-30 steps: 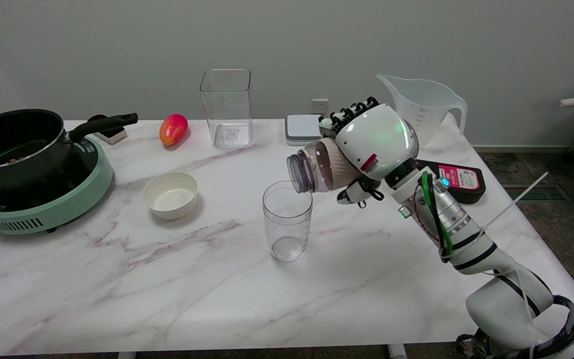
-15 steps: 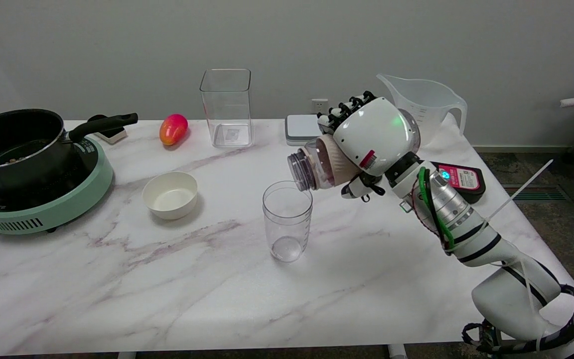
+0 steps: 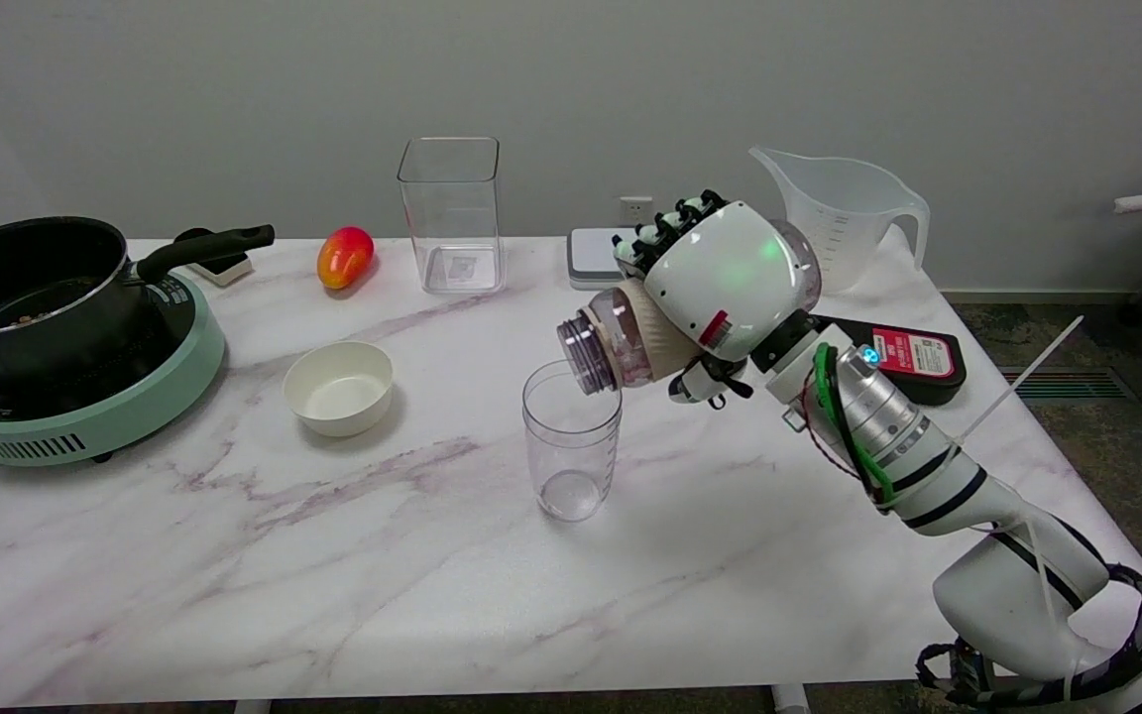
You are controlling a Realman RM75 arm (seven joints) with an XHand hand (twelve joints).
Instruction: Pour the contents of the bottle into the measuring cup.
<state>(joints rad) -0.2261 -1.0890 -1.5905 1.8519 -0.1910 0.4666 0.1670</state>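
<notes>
My right hand (image 3: 725, 283) grips a clear bottle (image 3: 616, 339) with a tan label, lying nearly on its side. Its open mouth points left and slightly down, just above the right rim of the clear measuring cup (image 3: 571, 446). Brownish contents show inside the bottle behind the neck. The cup stands upright at the table's middle, and I see nothing in it. The fingers wrap over the bottle's far side and are mostly hidden behind the white back of the hand.
A black pot (image 3: 26, 293) sits on a green cooker (image 3: 85, 407) at the left. A white bowl (image 3: 339, 387), a mango (image 3: 344, 256), a tall square clear container (image 3: 450, 213), a white box (image 3: 596, 256), a translucent jug (image 3: 844, 213) and a black device (image 3: 913, 359) stand around.
The hand has carried the bottle a little to the left and tipped its mouth lower, from beside the cup's right rim to just over it.
</notes>
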